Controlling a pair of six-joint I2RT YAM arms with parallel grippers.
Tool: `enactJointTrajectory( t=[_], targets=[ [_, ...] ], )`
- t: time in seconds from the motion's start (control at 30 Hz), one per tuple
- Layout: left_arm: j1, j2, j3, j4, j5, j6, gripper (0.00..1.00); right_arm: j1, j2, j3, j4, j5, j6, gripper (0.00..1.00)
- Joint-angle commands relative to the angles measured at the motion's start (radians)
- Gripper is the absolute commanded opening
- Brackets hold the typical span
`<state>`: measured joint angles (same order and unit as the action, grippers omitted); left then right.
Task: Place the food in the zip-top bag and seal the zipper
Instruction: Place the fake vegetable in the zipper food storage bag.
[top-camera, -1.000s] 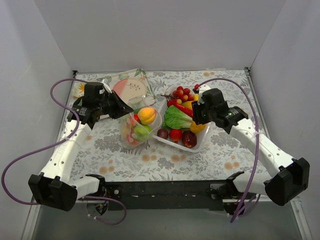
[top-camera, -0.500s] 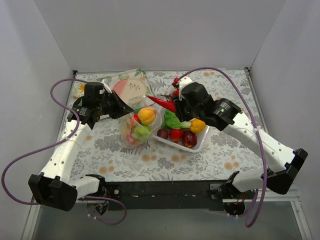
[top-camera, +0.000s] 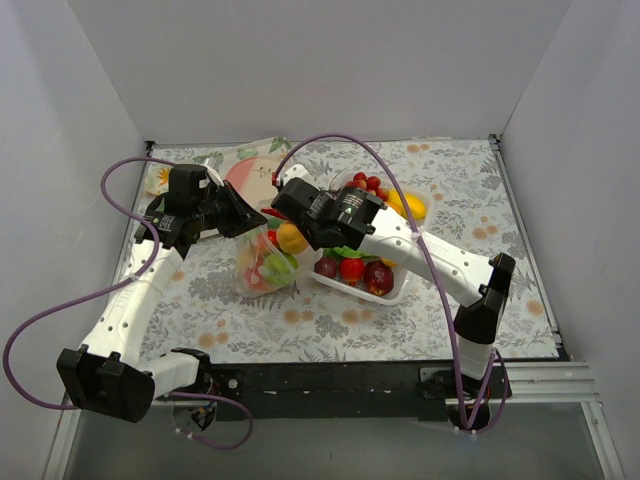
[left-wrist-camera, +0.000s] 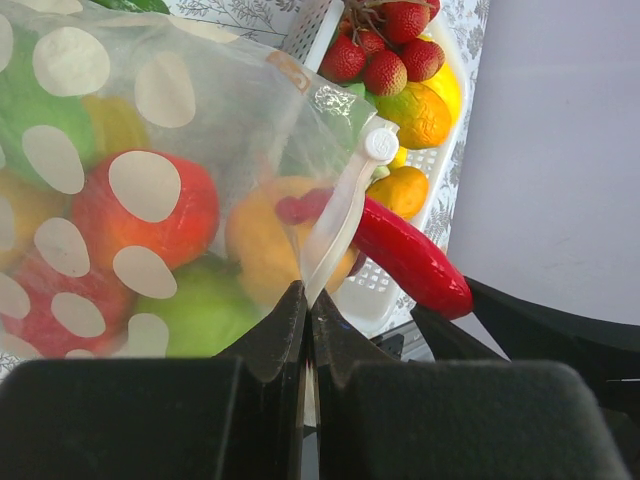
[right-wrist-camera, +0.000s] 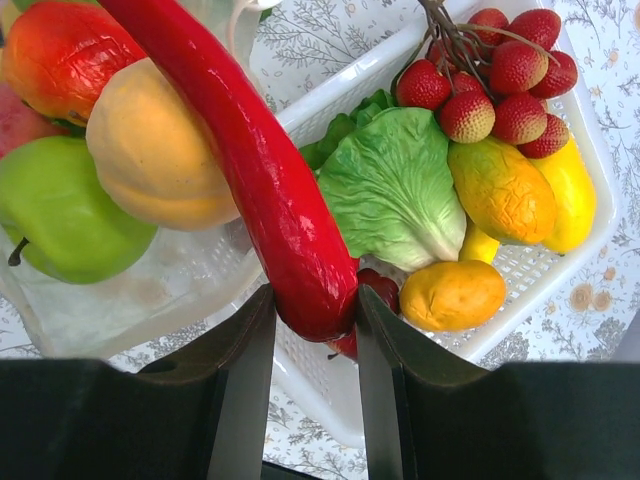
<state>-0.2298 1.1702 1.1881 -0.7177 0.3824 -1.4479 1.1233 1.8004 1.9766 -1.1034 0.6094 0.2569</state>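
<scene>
Left gripper (left-wrist-camera: 306, 310) is pinched fully shut on the mouth edge of a dotted clear bag (left-wrist-camera: 120, 170), which hangs just ahead of its jaws with fruit (left-wrist-camera: 150, 215) inside. Right gripper (right-wrist-camera: 308, 305) is partly closed around the end of a long red chili (right-wrist-camera: 240, 170) that reaches ahead over the bag's opening, with the white tray (right-wrist-camera: 545, 285) to the right of the jaws. The chili should probably go in tip first and low before the jaws part, so it doesn't snag the rim
</scene>
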Motion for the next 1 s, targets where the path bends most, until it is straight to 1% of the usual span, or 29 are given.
enactJointTrajectory(
  t=[0.0,0.07,0.1,0.17,0.2,0.23,0.37,0.4,0.47,0.53,0.57,0.63,0.73,0.77,0.8,0.9,0.93,0.97],
  targets=[
    [0.003,-0.041,0.016,0.026,0.026,-0.008,0.00,0.020,-0.003,0.113,-0.038,-0.012,-0.001,0.31],
    [0.001,-0.043,0.015,0.027,0.029,-0.009,0.00,0.021,0.002,0.120,-0.020,-0.049,-0.011,0.33],
    [0.001,-0.043,0.015,0.029,0.029,-0.009,0.00,0.024,0.002,0.119,-0.009,-0.084,-0.013,0.36],
    [0.003,-0.043,0.011,0.029,0.030,-0.009,0.00,0.027,0.002,0.117,0.011,-0.108,-0.016,0.38],
    [0.001,-0.043,0.013,0.031,0.033,-0.008,0.00,0.030,0.002,0.117,0.028,-0.123,-0.016,0.44],
    [0.003,-0.044,0.008,0.032,0.033,-0.012,0.00,0.029,0.005,0.117,0.039,-0.125,-0.016,0.46],
    [0.001,-0.043,0.008,0.037,0.036,-0.014,0.00,0.029,0.037,0.142,0.050,-0.149,-0.013,0.54],
    [0.003,-0.043,0.008,0.038,0.036,-0.014,0.00,0.029,0.042,0.142,0.056,-0.166,-0.012,0.57],
    [0.003,-0.043,0.005,0.038,0.038,-0.014,0.00,0.027,0.045,0.122,0.095,-0.201,-0.007,0.61],
    [0.001,-0.046,0.002,0.040,0.039,-0.016,0.00,0.029,0.034,0.093,0.158,-0.229,-0.004,0.62],
    [0.003,-0.047,-0.001,0.041,0.038,-0.017,0.00,0.029,0.030,0.068,0.175,-0.243,-0.001,0.63],
    [0.001,-0.049,-0.001,0.041,0.038,-0.017,0.00,0.027,0.022,0.053,0.206,-0.250,0.010,0.64],
    [0.003,-0.049,0.001,0.041,0.038,-0.017,0.00,0.023,-0.005,0.028,0.206,-0.200,0.028,0.64],
    [0.001,-0.049,0.001,0.041,0.038,-0.017,0.00,0.006,-0.022,0.012,0.223,-0.194,0.039,0.60],
    [0.003,-0.050,0.002,0.040,0.036,-0.017,0.00,-0.003,-0.044,-0.043,0.238,-0.192,0.044,0.58],
    [0.001,-0.052,0.002,0.041,0.036,-0.017,0.00,-0.065,-0.162,-0.163,0.333,-0.227,0.073,0.59],
    [0.003,-0.052,0.002,0.041,0.036,-0.017,0.00,-0.086,-0.235,-0.256,0.367,-0.244,0.088,0.60],
    [0.003,-0.052,0.002,0.040,0.036,-0.017,0.00,-0.133,-0.274,-0.321,0.438,-0.284,0.099,0.61]
  ],
)
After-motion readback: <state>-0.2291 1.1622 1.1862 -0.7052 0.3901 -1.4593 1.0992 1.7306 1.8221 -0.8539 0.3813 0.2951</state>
